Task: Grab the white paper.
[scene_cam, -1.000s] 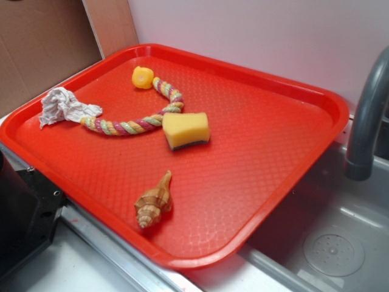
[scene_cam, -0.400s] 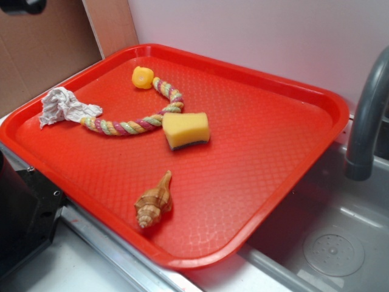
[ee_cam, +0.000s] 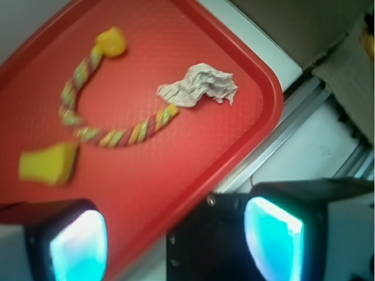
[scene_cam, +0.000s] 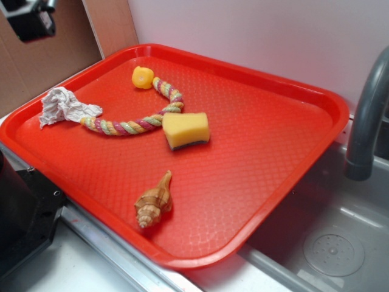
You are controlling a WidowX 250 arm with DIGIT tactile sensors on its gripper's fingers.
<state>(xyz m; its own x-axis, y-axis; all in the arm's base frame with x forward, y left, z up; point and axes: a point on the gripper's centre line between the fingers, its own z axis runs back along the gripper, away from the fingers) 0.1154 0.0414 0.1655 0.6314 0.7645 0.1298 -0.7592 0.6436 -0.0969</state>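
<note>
The white paper [scene_cam: 64,106] is a crumpled wad lying at the left edge of the red tray [scene_cam: 273,79], touching the end of the pastel rope [scene_cam: 130,125]. In the wrist view the white paper [ee_cam: 199,86] shows near the tray's corner, well ahead of the gripper. My gripper [ee_cam: 176,243] is open, its two cyan pads [ee_cam: 79,246] wide apart with nothing between them, high above the tray's near-left edge. In the exterior view only a dark part of the gripper [scene_cam: 30,21] shows at the top left corner.
On the tray lie a yellow sponge [scene_cam: 186,129], a small yellow ball [scene_cam: 143,77] at the rope's far end, and a brown seashell [scene_cam: 154,202]. A black box [scene_cam: 24,213] stands left of the tray. A grey faucet [scene_cam: 368,121] and sink [scene_cam: 334,249] are at the right.
The gripper has come into the exterior view at the top left and moved lower. Nothing on the tray has shifted.
</note>
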